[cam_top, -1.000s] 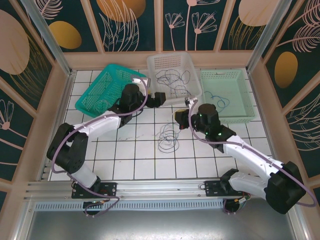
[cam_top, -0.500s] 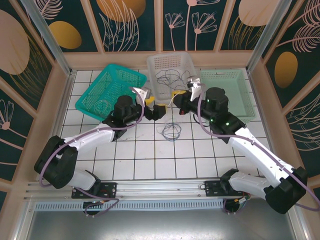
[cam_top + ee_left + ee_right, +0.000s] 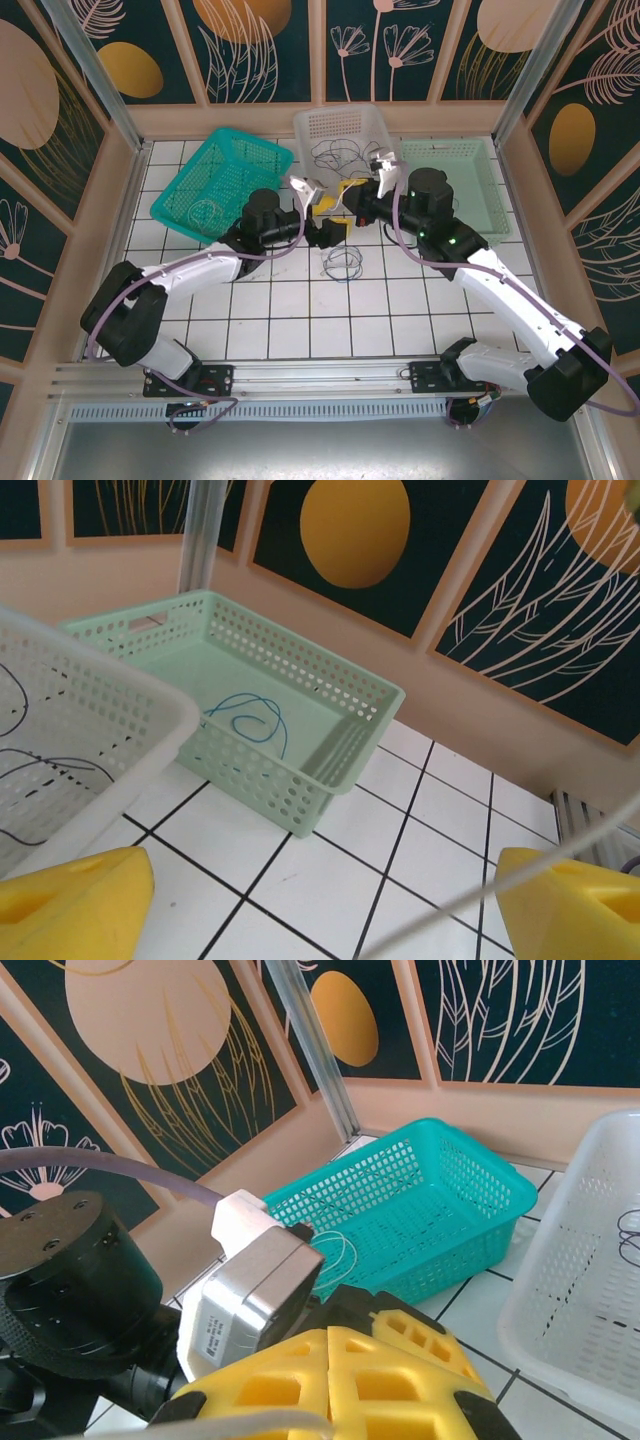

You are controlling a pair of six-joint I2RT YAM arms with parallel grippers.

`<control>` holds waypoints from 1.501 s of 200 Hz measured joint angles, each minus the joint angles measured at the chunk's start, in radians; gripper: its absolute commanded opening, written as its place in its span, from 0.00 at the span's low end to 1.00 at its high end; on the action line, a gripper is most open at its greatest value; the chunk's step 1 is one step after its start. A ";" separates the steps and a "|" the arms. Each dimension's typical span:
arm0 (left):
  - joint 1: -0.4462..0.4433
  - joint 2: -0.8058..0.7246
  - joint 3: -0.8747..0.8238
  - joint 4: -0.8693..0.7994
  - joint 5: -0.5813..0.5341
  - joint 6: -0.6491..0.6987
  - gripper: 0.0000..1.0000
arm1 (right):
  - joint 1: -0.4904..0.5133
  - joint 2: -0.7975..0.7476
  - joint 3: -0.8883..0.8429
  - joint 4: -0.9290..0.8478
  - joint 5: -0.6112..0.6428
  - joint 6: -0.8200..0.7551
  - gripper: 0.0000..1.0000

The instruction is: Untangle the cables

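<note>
Partway at best, I judged: one blue cable (image 3: 250, 715) lay alone in the pale green basket (image 3: 300, 780) far right, dark loops (image 3: 335, 155) sat in the white basket (image 3: 305, 125), and a tangle (image 3: 345, 262) waited mid-table, just near of my right gripper (image 3: 328, 1345), which was clamped on a pale strand (image 3: 440, 910), and my left gripper (image 3: 320, 910), which gaped wide.

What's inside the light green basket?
A thin blue cable lies curled on the floor of the pale green basket. Its near-left corner is hidden behind the white basket, so I cannot tell what is there.
</note>
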 measured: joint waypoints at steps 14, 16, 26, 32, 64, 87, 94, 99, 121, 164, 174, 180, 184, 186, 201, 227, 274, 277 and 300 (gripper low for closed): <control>-0.001 0.014 0.014 0.001 0.002 -0.002 0.74 | 0.000 -0.002 0.003 0.000 -0.001 0.000 0.00; -0.001 0.014 0.014 0.001 0.003 -0.002 0.71 | -0.001 -0.002 0.004 0.000 -0.001 0.000 0.00; -0.003 0.016 0.016 0.002 0.005 0.002 0.51 | -0.001 -0.005 0.005 0.000 -0.001 0.000 0.01; -0.003 0.016 0.016 0.003 0.007 -0.002 0.37 | -0.001 -0.007 0.005 0.000 -0.001 0.000 0.02; -0.006 0.016 0.020 0.007 -0.008 -0.004 0.00 | -0.006 -0.017 0.006 -0.002 0.006 -0.003 0.20; -0.007 -0.002 0.021 -0.012 -0.065 -0.009 0.00 | -0.015 -0.037 0.005 -0.014 0.055 0.000 0.47; -0.007 -0.013 0.021 -0.018 -0.084 -0.011 0.00 | -0.016 -0.045 0.003 -0.018 0.078 -0.006 0.54; -0.007 -0.024 0.021 -0.023 -0.096 -0.014 0.00 | -0.018 -0.050 0.003 -0.022 0.097 -0.013 0.58; -0.007 -0.081 0.026 -0.031 -0.157 -0.030 0.00 | -0.027 -0.059 -0.012 -0.026 0.165 -0.019 0.68; -0.007 -0.197 0.095 -0.079 -0.295 -0.048 0.00 | -0.032 -0.060 -0.164 -0.012 0.232 -0.019 0.75; -0.007 -0.218 0.116 -0.086 -0.317 -0.048 0.00 | -0.032 -0.062 -0.220 0.005 0.237 -0.015 0.75; -0.006 -0.229 0.128 -0.090 -0.326 -0.049 0.00 | -0.032 -0.063 -0.251 0.016 0.237 -0.008 0.74; -0.006 -0.238 0.136 -0.092 -0.333 -0.049 0.00 | -0.032 -0.063 -0.273 0.024 0.235 -0.003 0.75; -0.006 -0.242 0.139 -0.092 -0.337 -0.048 0.00 | -0.032 -0.063 -0.280 0.027 0.235 0.000 0.75; -0.006 -0.264 0.163 -0.103 -0.355 -0.049 0.00 | -0.032 -0.057 -0.335 0.049 0.232 0.019 0.75; -0.006 -0.294 0.199 -0.135 -0.397 -0.046 0.00 | -0.032 -0.030 -0.388 0.106 0.229 0.061 0.75; -0.006 -0.354 0.259 -0.175 -0.452 -0.015 0.00 | -0.031 0.045 -0.475 0.239 0.179 0.143 0.76; -0.006 -0.357 0.264 -0.180 -0.458 -0.009 0.00 | -0.031 0.052 -0.476 0.242 0.178 0.147 0.75; -0.006 -0.382 0.281 -0.204 -0.533 0.037 0.00 | -0.027 0.075 -0.483 0.249 0.177 0.172 0.75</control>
